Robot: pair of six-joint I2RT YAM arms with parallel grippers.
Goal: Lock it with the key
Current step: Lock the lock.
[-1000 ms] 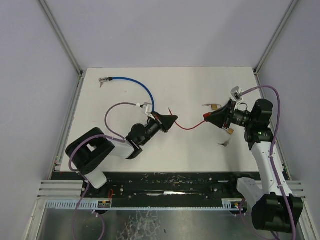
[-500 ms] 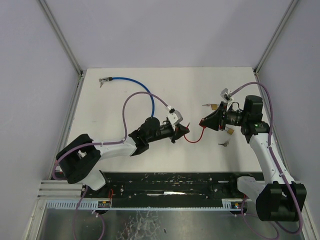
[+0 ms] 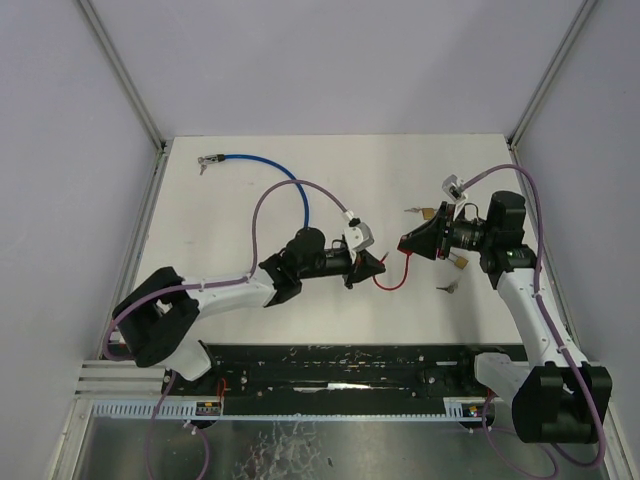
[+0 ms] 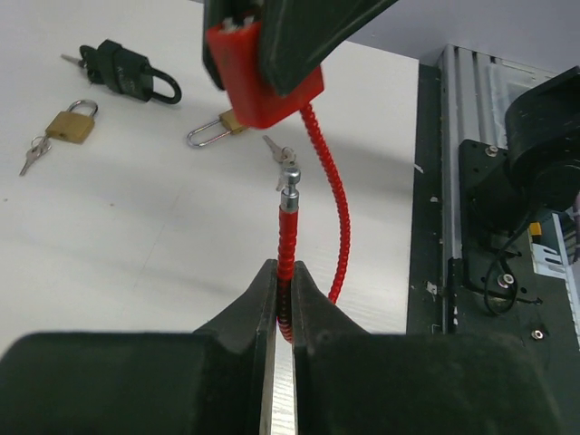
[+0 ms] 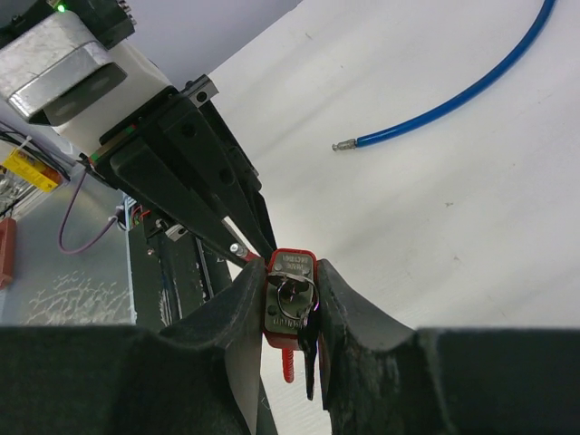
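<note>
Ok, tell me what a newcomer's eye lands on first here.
The red cable strung between the two arms at mid-table stands out. The right gripper clamps its red lock body with the key in it. The left gripper pinches the cable's free end, whose tip is not yet in the body. Next come the blue cable curving at far left and loose padlocks by the right arm.

The red cable lock (image 4: 286, 240) is showing ribbed glossy plastic and a shiny metal tip (image 4: 289, 177) above the matt counter (image 4: 136, 236).

White table (image 3: 220, 230); blue cable (image 3: 250, 158); brass padlock (image 3: 428, 213); black padlock (image 4: 131, 71); key (image 3: 447, 287)
</note>
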